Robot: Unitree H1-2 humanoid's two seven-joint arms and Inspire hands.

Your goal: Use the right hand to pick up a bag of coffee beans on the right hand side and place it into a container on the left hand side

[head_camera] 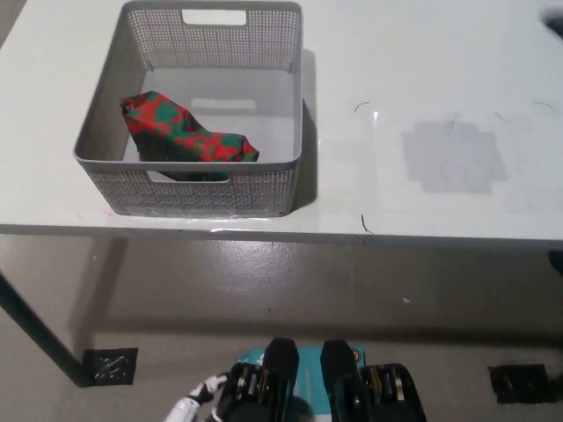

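Coffee bag (186, 134) (red-green pattern) lies inside the basket (290, 105) on the worktop (422, 97), so placing looks done. Right hand almost out of view; left hand (195, 409) barely visible, grip unclear. Next: nothing but idle.

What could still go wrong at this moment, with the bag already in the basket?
1. The coffee bag leans against the left wall of the grey basket rather than lying flat, so it may slump.
2. The basket stands close to the front edge of the white table; a knock could push it off.
3. The left hand is barely in view, the right hand hardly at all.
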